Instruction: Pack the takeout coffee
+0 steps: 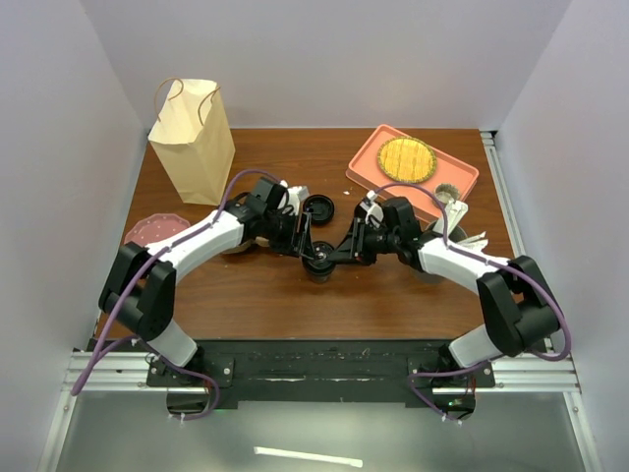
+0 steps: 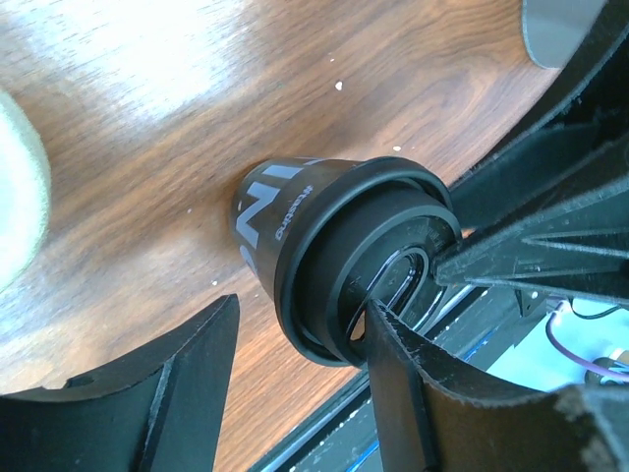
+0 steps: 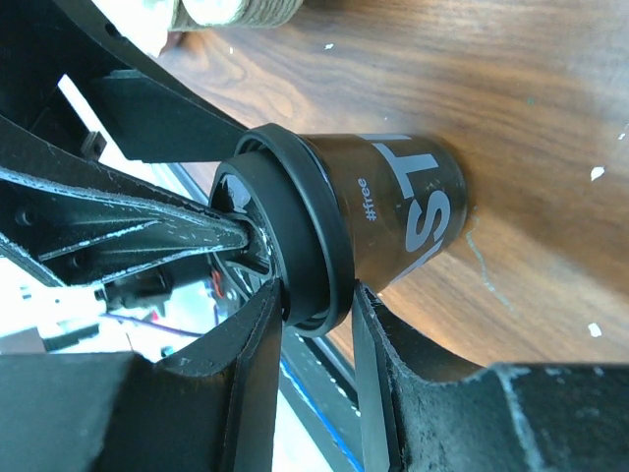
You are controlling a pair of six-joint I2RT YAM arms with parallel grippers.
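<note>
**Right gripper (image 3: 319, 307) nips the lid rim (image 3: 307, 211); left gripper (image 2: 305, 320) half open**

The right jaws sit narrow, over and under the rim of the takeout coffee (image 3: 403, 197). The left jaws straddle it, one finger on the lid. The cup stands mid-frame on the table (image 1: 393, 295) in the overhead view. It likely handles light and crushable, its lid liable to pop off, so the wall under the rim seems the safer hold. Its contents are hidden, and the grippers half cover it from above.

Black cup (image 3: 393, 216) with grey lettering, brown woodgrain table (image 1: 295, 295), tan bag (image 1: 192, 138)
</note>
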